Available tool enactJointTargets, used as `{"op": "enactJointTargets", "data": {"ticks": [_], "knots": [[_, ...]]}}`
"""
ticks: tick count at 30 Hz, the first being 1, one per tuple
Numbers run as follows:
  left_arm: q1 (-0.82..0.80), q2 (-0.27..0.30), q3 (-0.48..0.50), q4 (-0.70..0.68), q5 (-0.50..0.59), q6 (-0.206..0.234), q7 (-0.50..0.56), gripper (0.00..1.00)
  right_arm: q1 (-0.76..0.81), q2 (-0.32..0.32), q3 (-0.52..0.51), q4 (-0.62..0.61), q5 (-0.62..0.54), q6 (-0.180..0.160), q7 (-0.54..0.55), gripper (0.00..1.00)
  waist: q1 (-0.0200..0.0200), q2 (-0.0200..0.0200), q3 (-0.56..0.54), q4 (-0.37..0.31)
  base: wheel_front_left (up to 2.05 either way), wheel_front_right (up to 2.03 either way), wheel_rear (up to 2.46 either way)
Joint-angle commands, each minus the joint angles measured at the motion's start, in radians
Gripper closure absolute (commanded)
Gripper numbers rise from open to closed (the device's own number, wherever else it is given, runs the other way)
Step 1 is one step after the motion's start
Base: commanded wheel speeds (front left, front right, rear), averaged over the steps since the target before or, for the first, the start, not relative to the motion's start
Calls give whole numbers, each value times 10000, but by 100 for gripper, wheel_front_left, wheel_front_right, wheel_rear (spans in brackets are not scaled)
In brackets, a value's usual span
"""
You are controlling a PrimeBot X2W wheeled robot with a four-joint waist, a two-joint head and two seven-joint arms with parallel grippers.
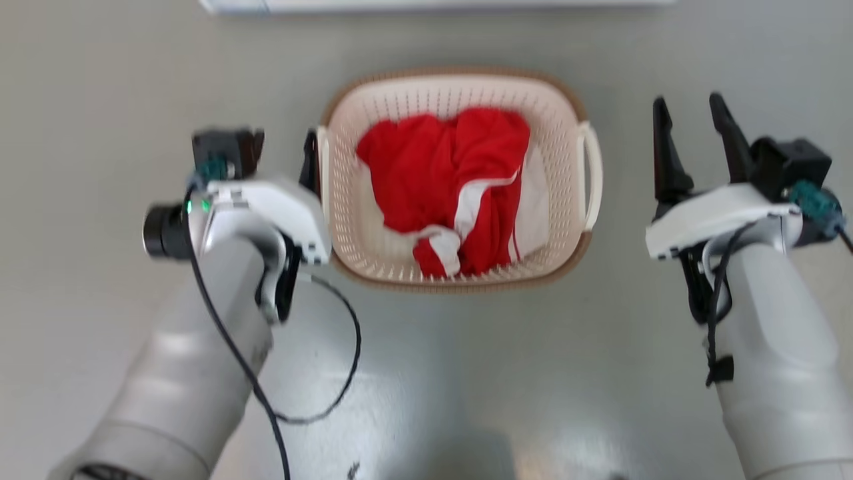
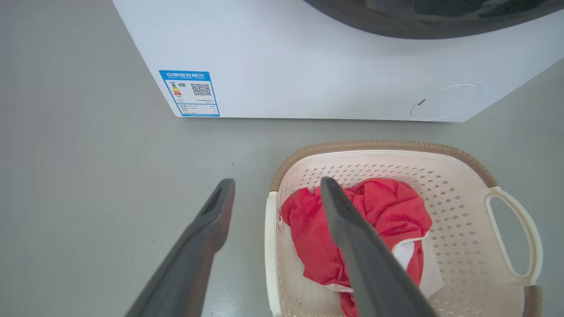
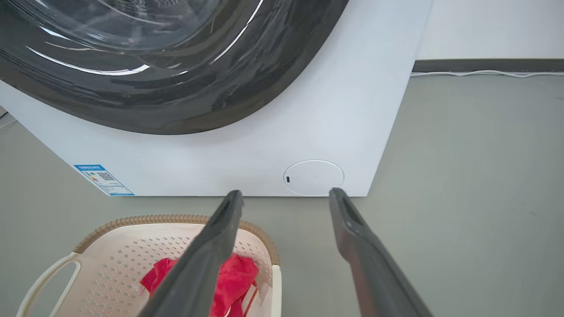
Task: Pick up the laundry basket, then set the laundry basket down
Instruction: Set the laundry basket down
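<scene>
The laundry basket (image 1: 460, 75) stands on the grey floor, cream and perforated with a brown rim, holding a red and white garment (image 1: 440, 173). My left gripper (image 1: 286, 163) is close beside the basket's left side, one dark finger (image 1: 310, 160) next to the left handle. In the left wrist view the basket (image 2: 379, 146) lies ahead and the left gripper (image 2: 277, 184) is open, its fingers on either side of the near rim. My right gripper (image 1: 688, 103) is open to the right of the right handle (image 1: 592, 175), apart from it. The right wrist view has the right gripper (image 3: 286, 194) above the floor, the basket (image 3: 167, 219) at lower left.
A white washing machine (image 3: 352, 110) with a dark round door (image 3: 154, 66) stands just beyond the basket; its front (image 2: 308, 66) carries a blue label (image 2: 190, 93). A white cable (image 3: 484, 73) runs along the wall base to the right. Open grey floor surrounds the basket.
</scene>
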Motion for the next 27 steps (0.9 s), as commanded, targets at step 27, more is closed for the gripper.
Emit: {"op": "enactJointTargets", "data": {"ticks": [27], "knots": [[4494,-74,3775,-2641,2906,-870,-60,0,3253,145,30,-1323,-770,62,-103,0,0,0,-4819,308,0,0,0]]}}
